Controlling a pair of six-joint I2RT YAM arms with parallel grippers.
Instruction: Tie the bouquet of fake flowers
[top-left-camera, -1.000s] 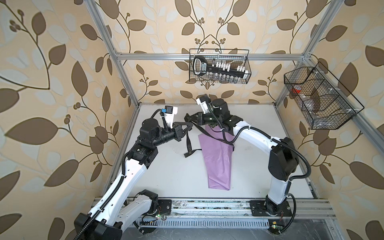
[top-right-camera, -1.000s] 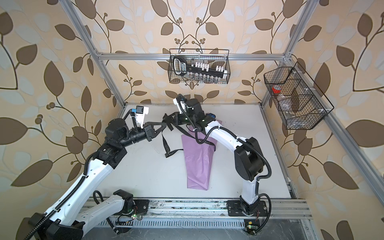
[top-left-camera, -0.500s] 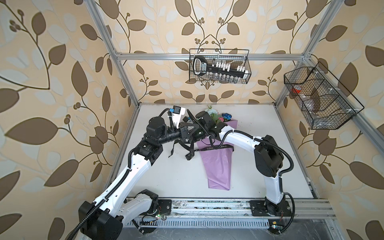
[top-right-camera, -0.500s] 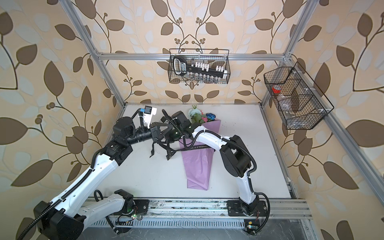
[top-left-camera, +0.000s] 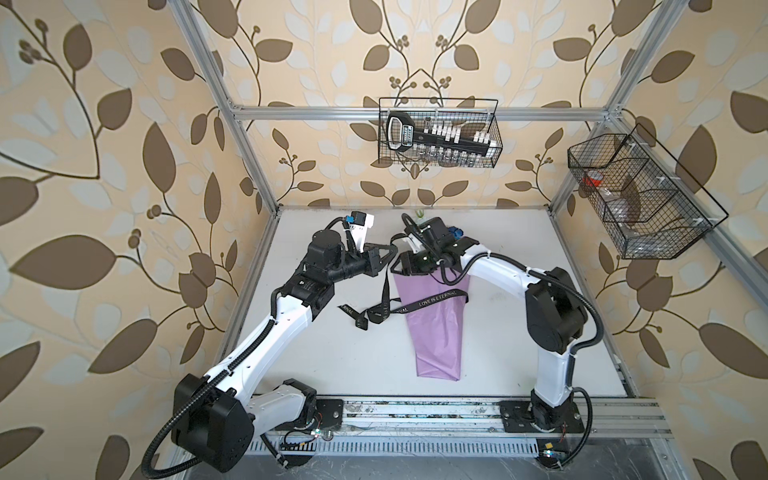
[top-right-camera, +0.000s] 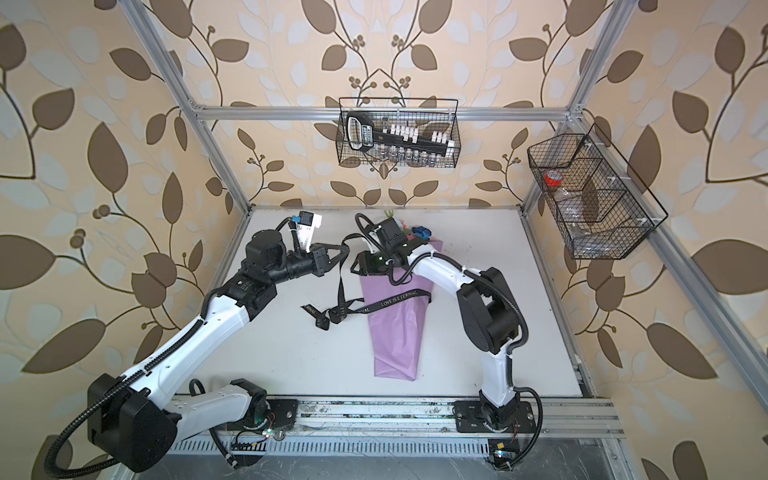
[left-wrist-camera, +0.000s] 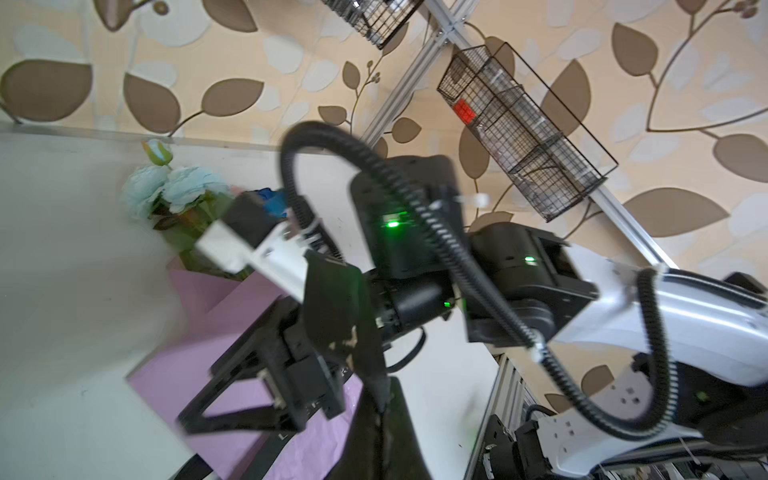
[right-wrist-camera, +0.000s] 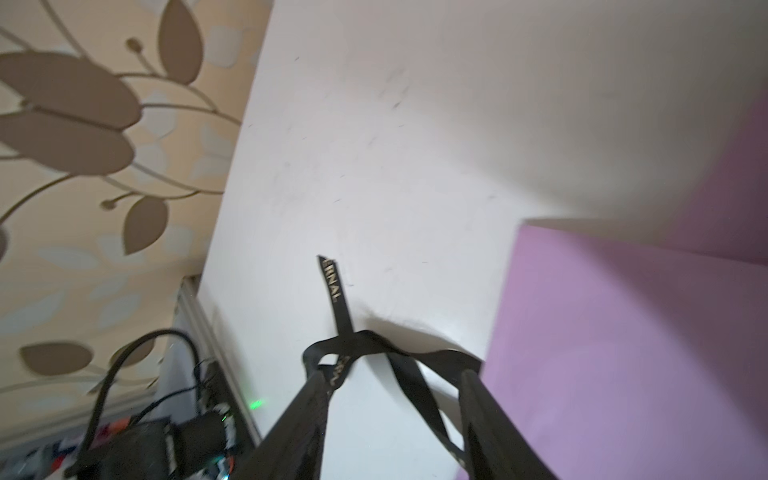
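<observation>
A: Where does the bouquet (top-left-camera: 436, 332) lie?
B: Flat on the tabletop (top-left-camera: 332, 365), lilac tip nearest, ribbon (top-left-camera: 436, 300) draped across.
A: And the robot?
B: Farther back, left fingers (top-left-camera: 386, 253) clenched on the ribbon's raised end; right fingers (right-wrist-camera: 307, 415) spread, empty.

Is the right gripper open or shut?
Open: right gripper fingers stand apart in its wrist view, black ribbon passing between them.
</observation>
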